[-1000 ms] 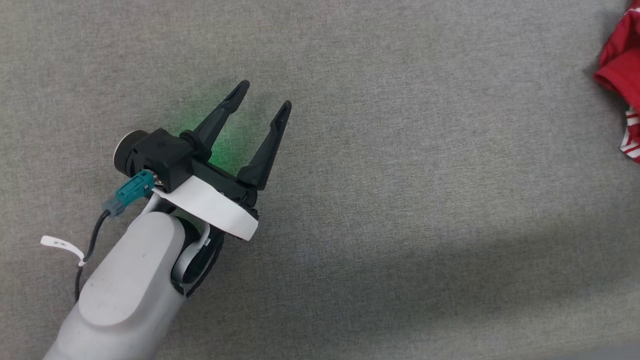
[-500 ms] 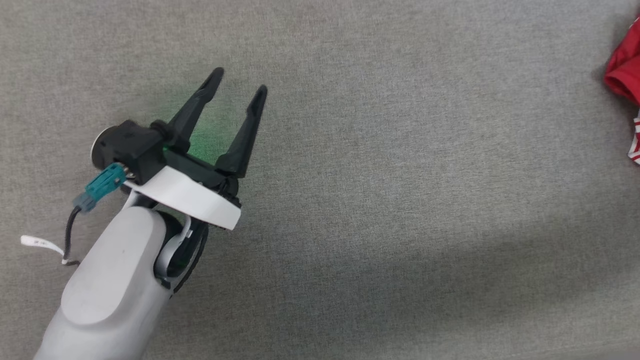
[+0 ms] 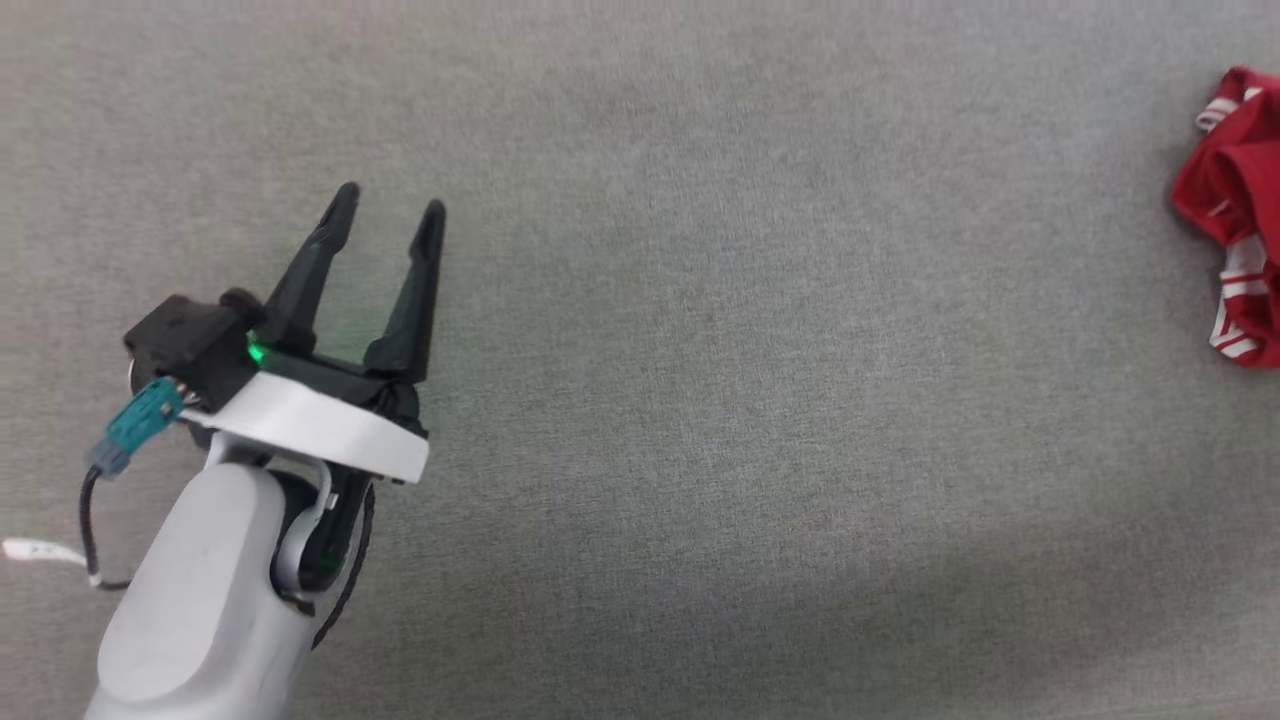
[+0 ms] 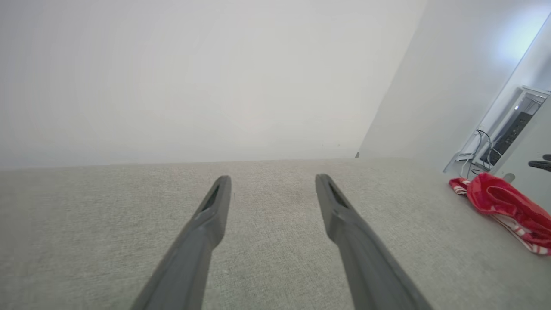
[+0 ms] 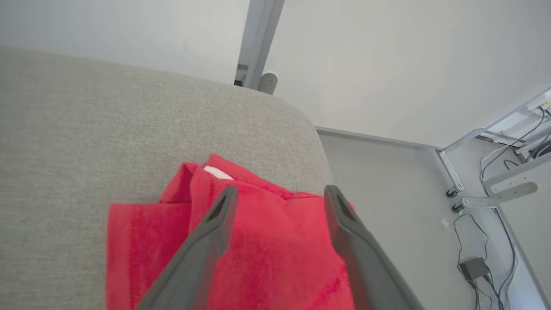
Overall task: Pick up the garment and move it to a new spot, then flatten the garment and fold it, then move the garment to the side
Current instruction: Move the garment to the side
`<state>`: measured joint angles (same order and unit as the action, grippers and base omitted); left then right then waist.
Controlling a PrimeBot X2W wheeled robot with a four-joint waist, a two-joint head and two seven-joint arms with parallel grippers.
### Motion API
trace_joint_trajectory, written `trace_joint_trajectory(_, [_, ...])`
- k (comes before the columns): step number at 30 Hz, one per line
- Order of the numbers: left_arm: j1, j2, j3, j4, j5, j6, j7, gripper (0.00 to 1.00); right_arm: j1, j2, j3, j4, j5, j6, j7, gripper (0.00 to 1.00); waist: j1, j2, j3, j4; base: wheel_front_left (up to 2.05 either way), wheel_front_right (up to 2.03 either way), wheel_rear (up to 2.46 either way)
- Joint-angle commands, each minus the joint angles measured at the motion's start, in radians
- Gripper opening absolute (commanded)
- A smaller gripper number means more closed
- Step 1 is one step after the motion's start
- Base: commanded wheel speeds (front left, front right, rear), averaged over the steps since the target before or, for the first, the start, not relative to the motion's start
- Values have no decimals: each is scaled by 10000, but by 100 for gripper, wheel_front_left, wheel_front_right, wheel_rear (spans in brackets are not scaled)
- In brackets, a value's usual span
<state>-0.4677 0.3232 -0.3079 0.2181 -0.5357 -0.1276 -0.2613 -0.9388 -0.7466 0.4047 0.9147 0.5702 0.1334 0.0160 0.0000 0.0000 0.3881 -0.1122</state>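
While one garment lies bunched, left pincer and right pincer gape.

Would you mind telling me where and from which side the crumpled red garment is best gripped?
I would pinch the raised red fold of the garment from above with the right gripper, whose jaws stand open over it. It lies bunched at a corner of the grey surface, so folds stand up to pinch.

The head camera looks steeply down over the left tool onto the tabletop. The left wrist camera skims low along that tool; both share the garment far to its right. The right wrist camera sits close above it.
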Motion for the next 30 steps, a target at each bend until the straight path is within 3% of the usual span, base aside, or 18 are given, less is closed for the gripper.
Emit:
trace_joint_trajectory(1, [197, -18, 158, 40, 129, -30, -49, 100, 162, 69, 39, -118, 70, -49, -139, 100, 0, 0, -249, 99, 0, 0, 0])
trace_joint_trajectory(20, [2666, -536, 2576, -612, 960, -30, -50, 100, 2568, 970, 720, -1956, 1133, -31, -2304, 100, 0, 0, -2112, 878, 0, 0, 0])
trace_joint_trajectory(25, [3254, -556, 3016, -723, 1136, -30, -50, 100, 3163, 1250, 543, -2263, 1100, -29, -2663, 100, 0, 0, -2480, 1052, 0, 0, 0])
trace_joint_trajectory(30, [4127, -701, 3598, -924, 1363, -31, -49, 100, 4221, 1721, -318, -3134, 486, -29, -2806, 100, 0, 0, -2953, 1223, 0, 0, 0])
